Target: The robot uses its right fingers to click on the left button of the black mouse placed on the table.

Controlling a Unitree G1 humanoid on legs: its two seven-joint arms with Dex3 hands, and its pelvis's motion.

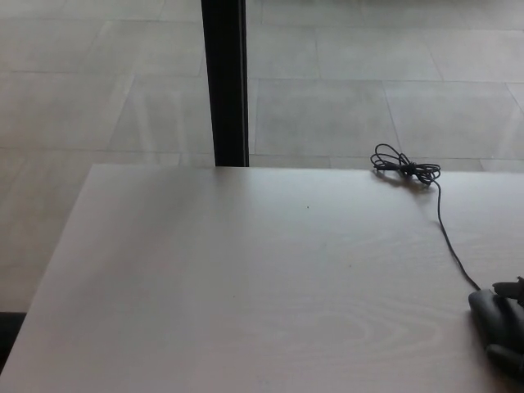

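The black mouse (494, 319) lies on the pale wooden table (246, 278) at the far right, near the front, partly cut off by the picture's edge. Its thin black cable (446, 237) runs back to a coiled bundle (404, 169) at the table's far edge. Only two small black pieces of my right hand (512, 289) show at the right border, one at the mouse's top and one lower down over its front part. Whether they touch the mouse is hidden by the frame edge. My left hand does not show.
A black vertical post (224, 82) stands behind the table's far edge, left of the middle. Grey tiled floor (344, 106) lies beyond. The table's left edge (57, 262) runs diagonally toward the front.
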